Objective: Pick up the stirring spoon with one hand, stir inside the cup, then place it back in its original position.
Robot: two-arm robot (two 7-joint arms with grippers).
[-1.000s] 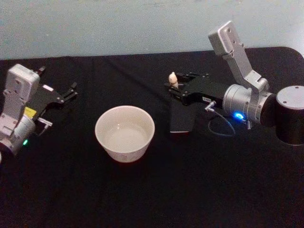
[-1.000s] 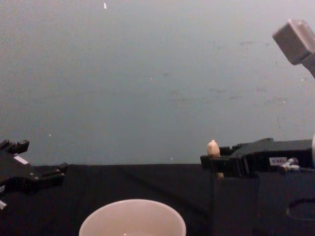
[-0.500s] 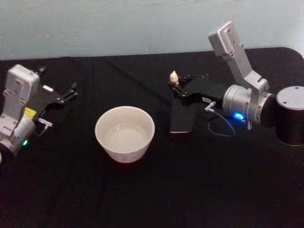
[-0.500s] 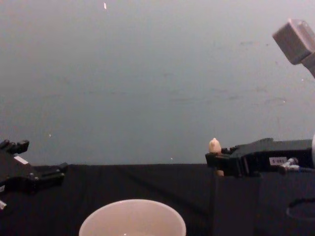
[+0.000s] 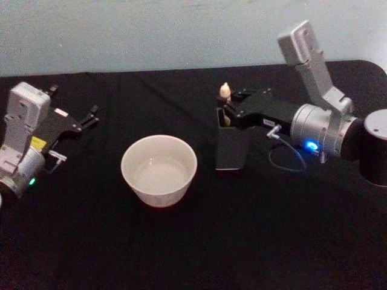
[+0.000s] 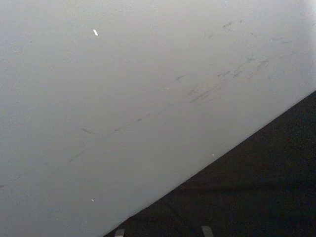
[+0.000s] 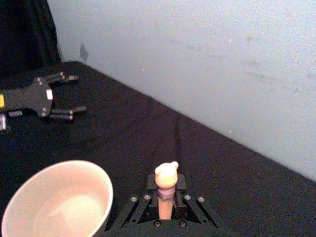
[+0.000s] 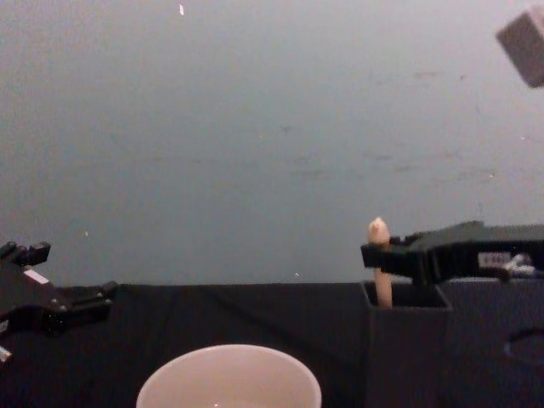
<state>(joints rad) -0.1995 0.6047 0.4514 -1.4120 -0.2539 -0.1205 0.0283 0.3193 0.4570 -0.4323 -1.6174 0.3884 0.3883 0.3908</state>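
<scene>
The stirring spoon (image 8: 377, 231) is gripped at the handle by the right pincer (image 8: 379, 257); it should be drawn straight up, clear of the holder (image 8: 406, 348). The left pincer (image 5: 91, 116) is parked wide.

pale grey-blue scuffed wall (image 8: 255, 127) behind a black cloth-covered table (image 5: 199, 248).

Clear gap between cup (image 5: 158, 194) and holder (image 5: 231, 151)

head cam up high looking down on the whole desk (image 5: 181, 254), chest cam low facing the wall (image 8: 255, 127), both catch the cup (image 5: 159, 170), wrist cams pointed wallward too
</scene>
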